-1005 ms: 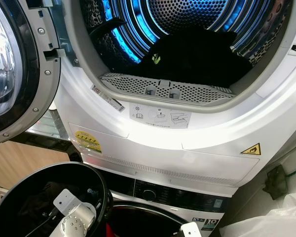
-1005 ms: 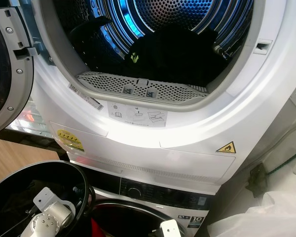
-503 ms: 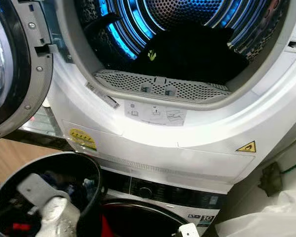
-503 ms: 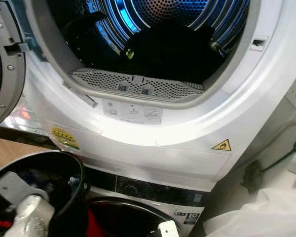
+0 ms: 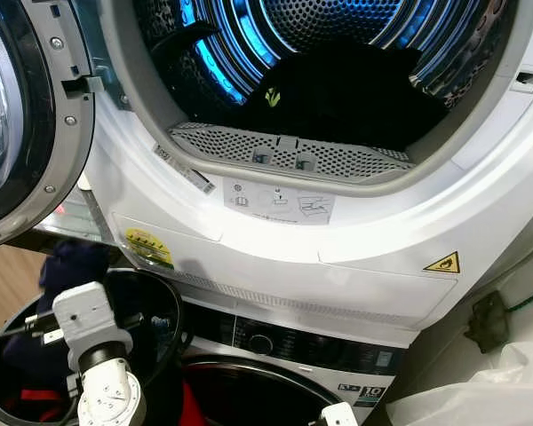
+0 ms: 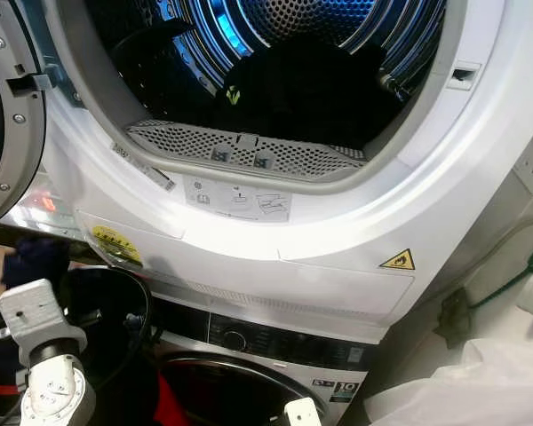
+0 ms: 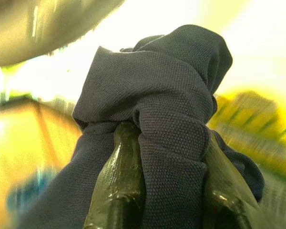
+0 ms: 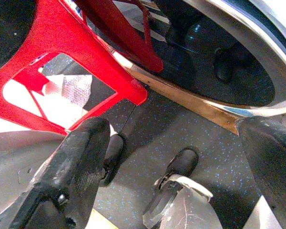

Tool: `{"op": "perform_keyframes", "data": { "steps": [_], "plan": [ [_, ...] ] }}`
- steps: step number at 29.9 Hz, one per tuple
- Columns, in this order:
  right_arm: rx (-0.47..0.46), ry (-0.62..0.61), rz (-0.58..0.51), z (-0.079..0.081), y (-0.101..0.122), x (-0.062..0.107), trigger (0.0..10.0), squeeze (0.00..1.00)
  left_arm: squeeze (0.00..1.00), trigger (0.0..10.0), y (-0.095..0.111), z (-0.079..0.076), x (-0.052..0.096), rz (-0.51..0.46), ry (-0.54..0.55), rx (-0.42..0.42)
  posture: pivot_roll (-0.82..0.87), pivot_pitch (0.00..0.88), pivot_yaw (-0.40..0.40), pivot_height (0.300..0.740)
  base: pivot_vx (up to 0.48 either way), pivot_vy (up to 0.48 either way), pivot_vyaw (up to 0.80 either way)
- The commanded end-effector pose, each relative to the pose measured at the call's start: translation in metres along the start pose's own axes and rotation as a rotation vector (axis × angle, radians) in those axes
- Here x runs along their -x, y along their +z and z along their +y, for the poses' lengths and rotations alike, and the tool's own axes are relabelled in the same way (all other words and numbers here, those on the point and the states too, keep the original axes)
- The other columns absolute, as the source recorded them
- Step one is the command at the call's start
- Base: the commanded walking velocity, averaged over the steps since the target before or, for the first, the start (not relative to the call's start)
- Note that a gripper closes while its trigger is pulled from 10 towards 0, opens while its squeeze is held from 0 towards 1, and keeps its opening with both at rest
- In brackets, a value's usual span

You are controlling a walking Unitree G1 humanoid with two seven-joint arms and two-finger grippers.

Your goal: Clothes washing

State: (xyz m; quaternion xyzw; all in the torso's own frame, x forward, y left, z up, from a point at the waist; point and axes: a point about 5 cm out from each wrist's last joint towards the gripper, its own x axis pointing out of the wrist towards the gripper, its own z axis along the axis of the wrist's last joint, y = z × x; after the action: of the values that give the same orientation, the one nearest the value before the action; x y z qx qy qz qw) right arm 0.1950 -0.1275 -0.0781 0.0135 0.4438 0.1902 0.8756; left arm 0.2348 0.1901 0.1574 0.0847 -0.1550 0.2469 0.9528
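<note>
The dryer (image 5: pixel 355 257) stands open above the washer (image 5: pixel 275 373), its blue-lit drum (image 5: pixel 338 53) already holding a dark load (image 5: pixel 346 89). Below it, the left arm has risen out of the black basket (image 5: pixel 164 302) compared with half a second ago, and a navy garment (image 5: pixel 71 266) now hangs partly above the rim. The left hand (image 7: pixel 169 191) is clamped on that cloth, so the lift toward the drum looks under way. The right hand (image 8: pixel 171 157) hangs spread wide well above the floor, beside a red stool (image 8: pixel 62 57).
</note>
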Motion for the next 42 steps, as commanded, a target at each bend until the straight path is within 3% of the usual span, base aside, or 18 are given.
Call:
{"op": "perform_keyframes", "data": {
  "steps": [1,2,4,5,6,7,11,13,14,15,19,20,24,26,30,33,36,42],
  "plan": [
    [-0.003,-0.004,-0.001,0.000,-0.001,0.000,10.0,0.00,0.00,0.0,0.025,-0.008,0.000,-0.150,-0.055,-0.013,0.18,0.000,-0.040,0.740,0.000,0.000,0.00],
    [-0.003,-0.005,0.000,0.000,-0.001,0.000,10.0,0.00,0.00,0.0,0.034,-0.016,0.000,-0.223,-0.111,-0.039,0.18,0.000,-0.040,0.740,0.000,0.000,0.00],
    [-0.003,-0.005,0.000,0.000,-0.001,0.000,10.0,0.00,0.00,0.0,0.037,-0.018,0.000,-0.244,-0.130,-0.044,0.18,0.000,-0.040,0.740,0.000,0.000,0.00],
    [-0.004,-0.006,0.001,0.000,-0.002,0.000,10.0,0.00,0.00,0.0,0.042,-0.032,0.005,-0.280,-0.258,-0.023,0.19,0.000,-0.041,0.740,0.000,0.000,0.00],
    [-0.004,-0.006,0.001,0.000,-0.002,0.000,10.0,0.00,0.00,0.0,0.042,-0.032,0.005,-0.280,-0.258,-0.023,0.19,0.000,-0.041,0.740,0.000,0.000,0.00],
    [-0.005,-0.005,0.001,0.000,-0.002,0.000,10.0,0.00,0.00,0.0,0.046,-0.044,0.013,-0.311,-0.378,-0.007,0.19,0.000,-0.041,0.740,0.000,0.000,0.00],
    [-0.006,-0.006,-0.001,0.001,-0.001,0.000,10.0,0.00,0.00,0.0,0.054,-0.058,0.029,-0.376,-0.549,0.015,0.18,0.000,-0.038,0.740,0.000,0.000,0.00],
    [-0.007,-0.006,-0.001,0.001,-0.001,0.000,10.0,0.00,0.00,0.0,0.056,-0.059,0.031,-0.387,-0.575,0.017,0.18,0.000,-0.038,0.740,0.000,0.000,0.00],
    [-0.008,-0.007,-0.001,0.001,-0.002,0.000,10.0,0.00,0.00,0.0,0.059,-0.066,0.039,-0.399,-0.679,0.041,0.19,0.000,-0.038,0.740,0.000,0.000,0.00],
    [-0.008,-0.007,-0.001,0.001,-0.002,0.000,10.0,0.00,0.00,0.0,0.059,-0.066,0.039,-0.399,-0.679,0.041,0.19,0.000,-0.038,0.740,0.000,0.000,0.00],
    [-0.012,-0.008,0.000,0.001,-0.002,0.000,10.0,0.00,0.00,0.0,0.062,-0.078,0.052,-0.398,-0.906,0.067,0.19,0.000,-0.036,0.740,0.000,0.000,0.00],
    [-0.015,-0.009,-0.001,0.002,-0.002,0.000,10.0,0.00,0.00,0.0,0.060,-0.084,0.057,-0.425,-1.075,-0.007,0.18,0.000,-0.031,0.740,0.000,0.000,0.00],
    [-0.024,-0.010,-0.003,0.002,-0.003,0.000,10.0,0.00,0.00,0.0,0.057,-0.083,0.051,-0.414,-1.178,-0.078,0.18,0.000,-0.026,0.740,0.000,0.000,0.00],
    [-0.027,-0.011,-0.002,0.002,-0.003,0.000,10.0,0.00,0.00,0.0,0.062,-0.083,0.046,-0.397,-1.243,-0.058,0.19,0.000,-0.022,0.740,0.000,0.000,0.00],
    [-0.034,-0.012,0.000,0.003,-0.004,0.000,10.0,0.00,0.00,0.0,0.087,-0.084,0.051,-0.474,-1.434,-0.067,0.19,0.000,-0.014,0.740,0.000,0.000,0.00],
    [-0.034,-0.012,-0.001,0.003,-0.004,-0.001,10.0,0.00,0.00,0.0,0.098,-0.083,0.044,-0.489,-1.454,-0.052,0.19,0.000,-0.010,0.740,0.000,0.000,0.00],
    [-0.032,-0.010,-0.003,0.005,-0.003,-0.001,10.0,0.00,0.00,0.0,0.121,-0.083,0.028,-0.559,-1.524,-0.046,0.19,0.000,-0.003,0.740,0.000,0.000,0.00],
    [-0.038,-0.011,-0.010,0.008,-0.001,-0.002,10.0,0.00,0.00,0.0,0.149,-0.083,0.016,-0.643,-1.602,-0.042,0.18,0.000,0.004,0.740,0.000,0.000,0.00]
  ]
}}
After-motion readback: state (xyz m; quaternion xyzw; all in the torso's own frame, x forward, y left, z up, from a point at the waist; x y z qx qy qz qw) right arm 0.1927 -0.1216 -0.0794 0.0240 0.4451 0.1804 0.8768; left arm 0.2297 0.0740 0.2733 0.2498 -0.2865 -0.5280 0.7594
